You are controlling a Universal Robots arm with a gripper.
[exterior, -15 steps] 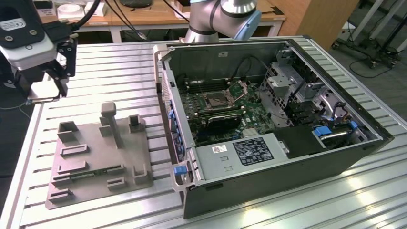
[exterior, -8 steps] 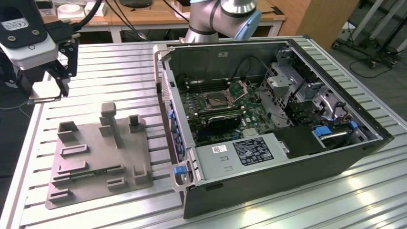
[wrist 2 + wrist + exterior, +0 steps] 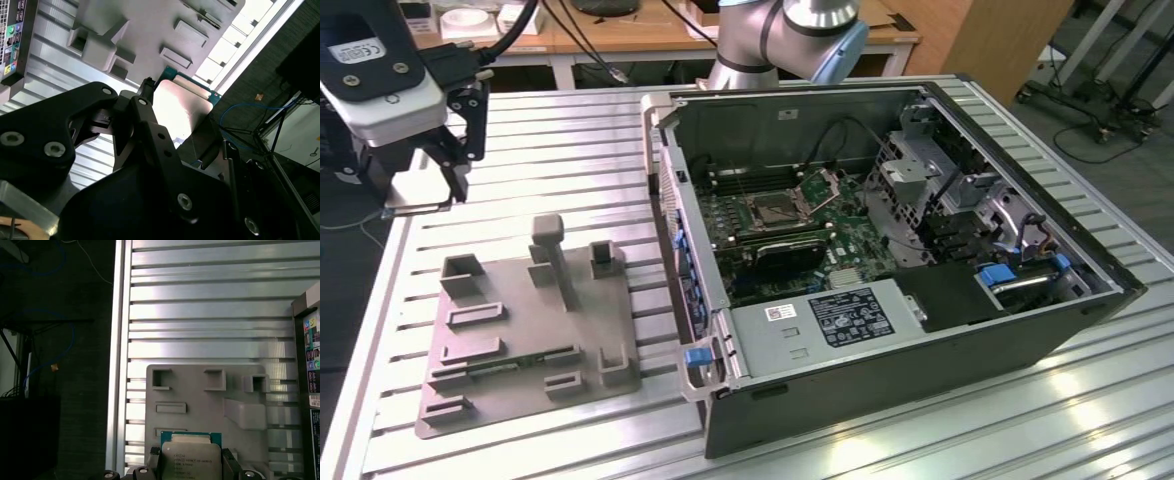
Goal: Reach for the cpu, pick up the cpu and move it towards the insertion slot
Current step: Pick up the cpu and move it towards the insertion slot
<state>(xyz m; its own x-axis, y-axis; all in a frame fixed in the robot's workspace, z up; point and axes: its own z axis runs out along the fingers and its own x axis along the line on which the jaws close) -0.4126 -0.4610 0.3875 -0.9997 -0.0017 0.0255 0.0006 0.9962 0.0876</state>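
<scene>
The black two-fingered claw (image 3: pixel 420 198) is closed on the cpu (image 3: pixel 191 460), a small flat square chip with a silver-grey metal top and a thin green edge. In the first wrist view its dark fingers (image 3: pixel 152 460) press against two opposite sides of the chip. In the exterior view the claw hangs above the slatted aluminium worktop (image 3: pixel 560 140), near the worktop's edge on the exterior view's left. The chip is held flat, clear of the pale grey plastic fixture (image 3: pixel 534 320) with its moulded pockets and posts. By this the pick-up looks done, and the step in hand is the carry. The insertion slot (image 3: pixel 774 210), a square socket with a dark centre and silver metal frame, sits well apart on the green motherboard (image 3: pixel 854 260). That board lies inside the open black computer case (image 3: pixel 894 340) on the exterior view's right, and the socket's hinged metal lid plate (image 3: pixel 829 185) is tilted up. As I judge it, the carry calls for enough height to pass over the case's near wall, which stands between chip and socket. It also calls for a firm, level hold, since the grip is only on the chip's thin edges.
</scene>
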